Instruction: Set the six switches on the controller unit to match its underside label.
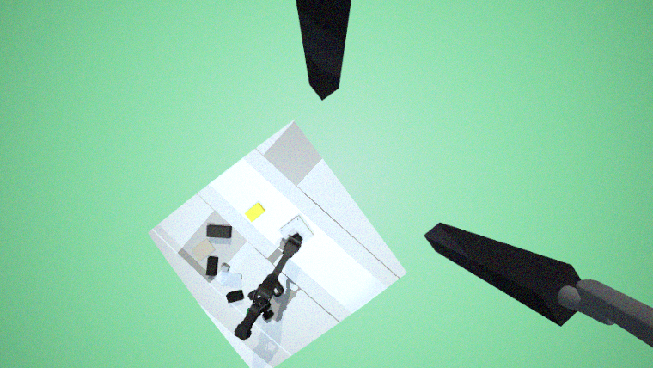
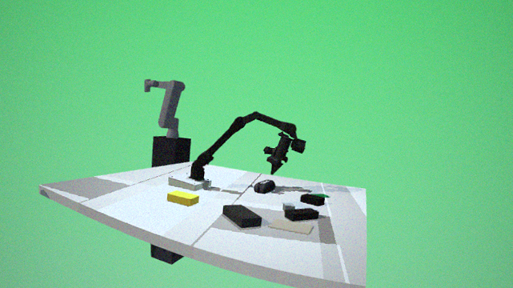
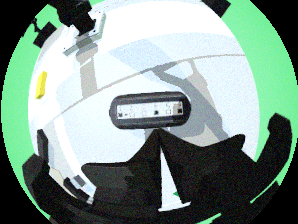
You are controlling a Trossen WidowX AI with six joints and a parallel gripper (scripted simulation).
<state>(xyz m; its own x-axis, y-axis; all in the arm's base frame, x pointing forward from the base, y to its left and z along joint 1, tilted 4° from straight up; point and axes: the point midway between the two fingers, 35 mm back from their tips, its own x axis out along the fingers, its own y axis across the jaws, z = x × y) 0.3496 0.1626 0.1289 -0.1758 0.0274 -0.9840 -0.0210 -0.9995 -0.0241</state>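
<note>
The dark grey controller unit lies on the bench, a long body with rounded ends. In the wrist view a pale strip on it faces the camera. It carries a row of small squares: the far left one, one right of the middle and the far right one look dark, the others pale. No green rocker ends show. In the top view the arm largely hides the unit. My gripper is shut and empty, its fingertips pointing down above the bench beside the unit, not visibly touching it.
A yellow block lies near the arm's pale base. A large dark block, a beige plate, two smaller dark blocks, a grey cube and a green piece lie on the other side.
</note>
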